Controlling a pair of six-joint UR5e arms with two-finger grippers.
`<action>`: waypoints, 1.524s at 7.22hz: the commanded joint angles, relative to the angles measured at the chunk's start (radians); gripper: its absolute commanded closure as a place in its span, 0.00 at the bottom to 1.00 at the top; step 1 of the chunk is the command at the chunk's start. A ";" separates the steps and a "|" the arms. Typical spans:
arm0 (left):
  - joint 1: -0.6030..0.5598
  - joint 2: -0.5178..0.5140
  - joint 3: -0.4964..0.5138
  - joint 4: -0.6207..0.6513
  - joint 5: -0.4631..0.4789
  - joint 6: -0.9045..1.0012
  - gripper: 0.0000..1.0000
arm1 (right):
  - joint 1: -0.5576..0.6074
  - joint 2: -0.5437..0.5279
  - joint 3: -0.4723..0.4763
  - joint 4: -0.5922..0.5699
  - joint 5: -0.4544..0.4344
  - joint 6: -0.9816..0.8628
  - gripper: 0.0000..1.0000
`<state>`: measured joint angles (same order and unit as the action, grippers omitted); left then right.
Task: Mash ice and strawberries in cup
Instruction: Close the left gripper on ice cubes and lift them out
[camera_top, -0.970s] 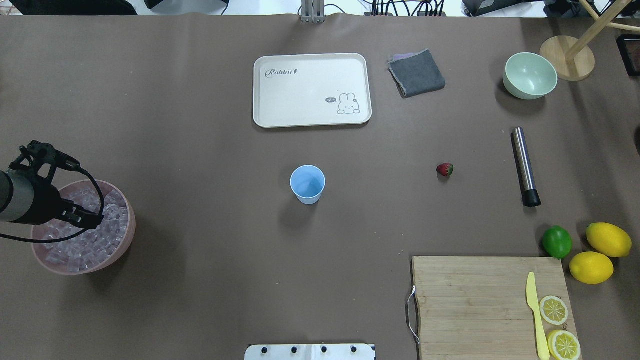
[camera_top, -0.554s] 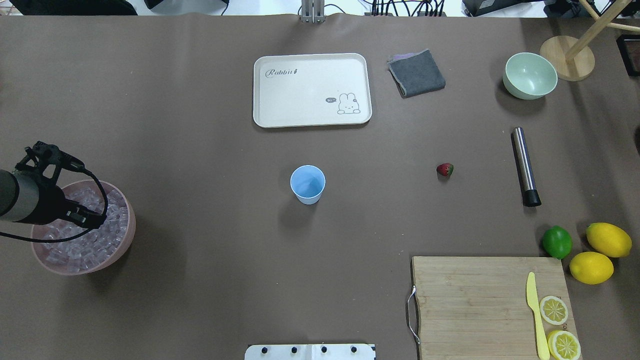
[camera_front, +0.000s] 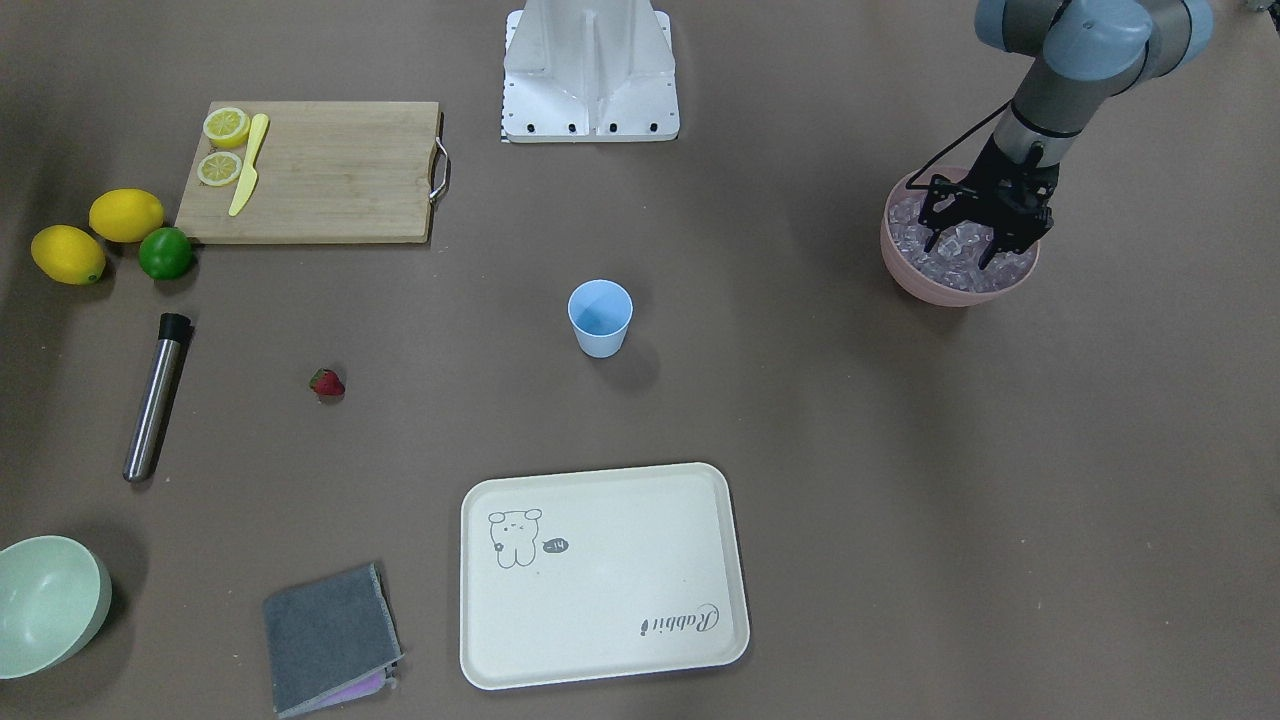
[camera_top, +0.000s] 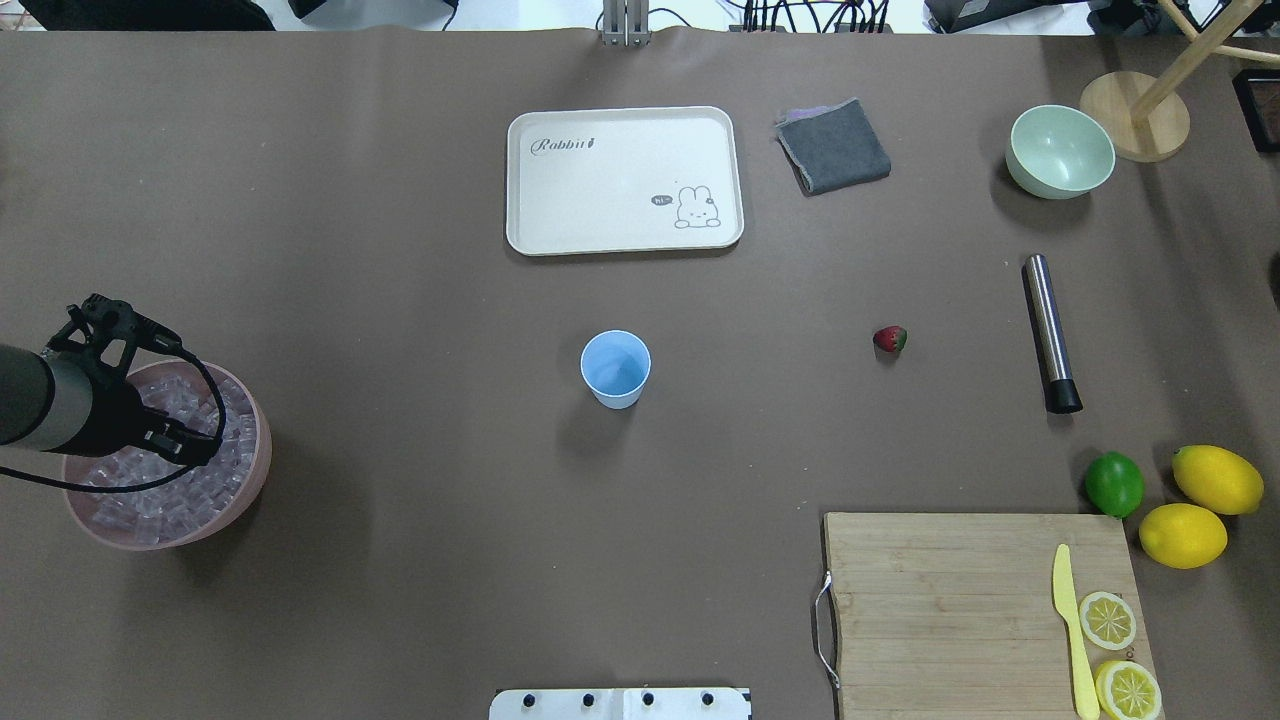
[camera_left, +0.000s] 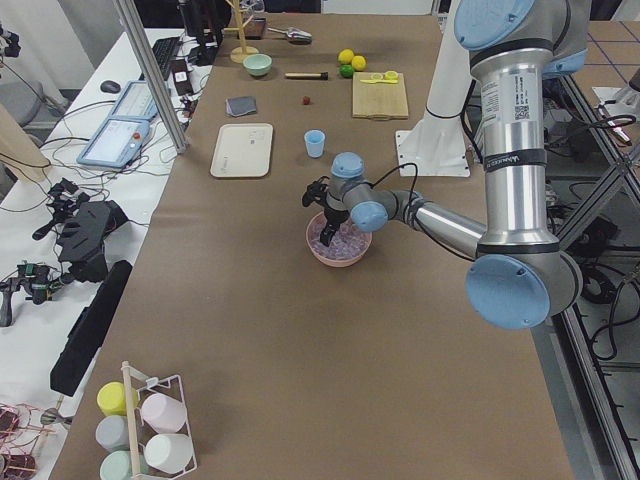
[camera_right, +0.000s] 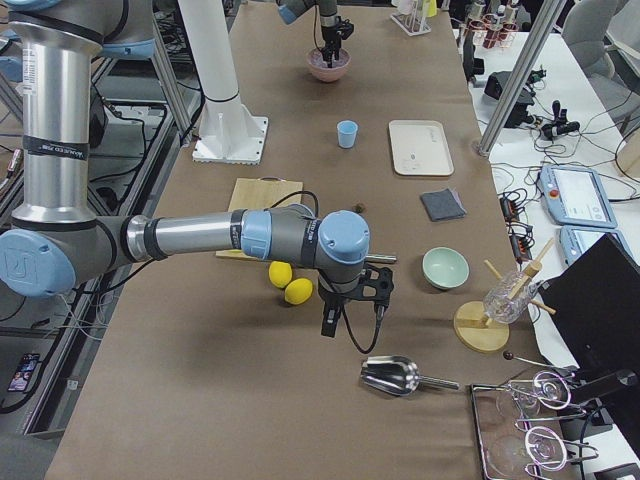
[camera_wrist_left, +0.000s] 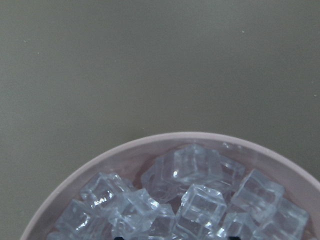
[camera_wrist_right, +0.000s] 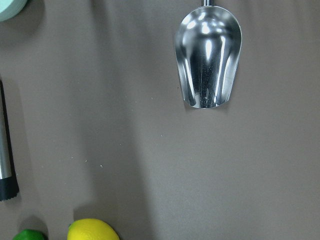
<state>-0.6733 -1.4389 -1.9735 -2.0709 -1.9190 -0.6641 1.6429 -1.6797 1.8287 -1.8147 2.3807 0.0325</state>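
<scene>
Watching the pink bowl (camera_front: 905, 275) at my left end, I see the left gripper (camera_front: 962, 248) hang over it, jaws partly open. The right gripper (camera_right: 328, 325) hovers near the lemons (camera_right: 290, 285); it is open. The cup (camera_top: 615, 368) stands mid-table, with the strawberry (camera_top: 890, 339) well apart on its right. The ice (camera_wrist_left: 200, 205) fills the bowl.

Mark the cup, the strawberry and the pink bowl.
cup (camera_top: 615, 366): overhead view, on its inside bottom.
strawberry (camera_top: 888, 339): overhead view, on its red body.
pink bowl (camera_front: 950, 293): front-facing view, on its outer wall.
</scene>
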 joint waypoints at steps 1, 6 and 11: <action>0.003 0.006 -0.001 -0.002 0.000 0.000 0.26 | 0.000 0.000 0.004 0.000 0.000 0.001 0.00; 0.024 0.011 0.013 -0.015 0.000 -0.005 0.26 | 0.000 0.000 0.012 0.000 0.000 0.001 0.00; 0.018 0.027 -0.011 -0.028 -0.005 -0.009 0.85 | 0.000 -0.005 0.024 -0.002 0.000 0.001 0.00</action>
<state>-0.6511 -1.4207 -1.9697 -2.0976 -1.9207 -0.6728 1.6428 -1.6809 1.8477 -1.8150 2.3808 0.0338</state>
